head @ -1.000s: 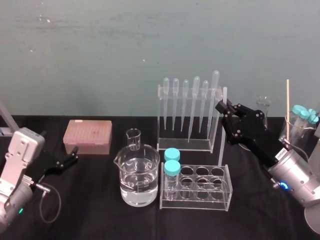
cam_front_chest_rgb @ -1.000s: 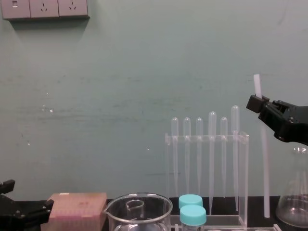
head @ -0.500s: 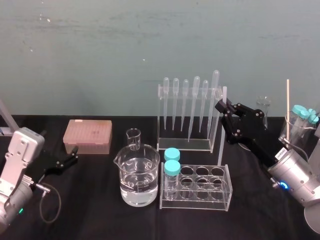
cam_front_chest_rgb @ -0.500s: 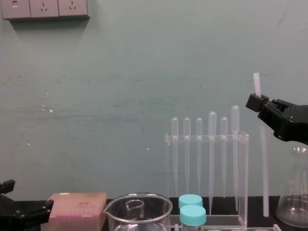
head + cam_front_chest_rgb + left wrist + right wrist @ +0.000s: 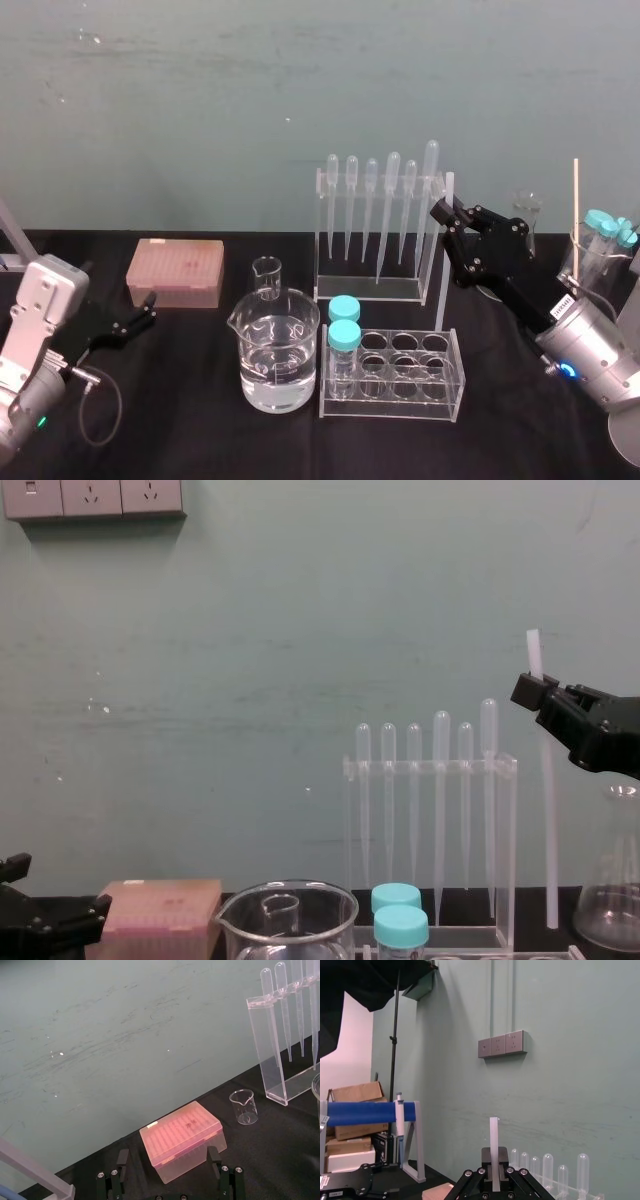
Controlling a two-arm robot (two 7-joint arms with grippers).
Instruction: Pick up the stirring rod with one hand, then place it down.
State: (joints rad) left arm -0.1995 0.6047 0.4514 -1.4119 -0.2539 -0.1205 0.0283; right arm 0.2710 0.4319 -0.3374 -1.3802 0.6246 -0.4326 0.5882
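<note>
White translucent rod point(image 5: 444, 275) hangs upright just right of the pipette rack point(image 5: 368, 290), clamped near its top by the right gripper point(image 5: 446, 214). The left gripper point(image 5: 135, 322) sits parked near the pink box point(image 5: 175, 272), fingers spread.

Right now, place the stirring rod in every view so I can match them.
Head view: stirring rod right of the pipette rack, held by the right gripper.
Chest view: the rod at the right, beside the rack.
Right wrist view: the rod standing up from the gripper.
Left wrist view: not in it.
Shared landmark: the pipette rack.
</note>
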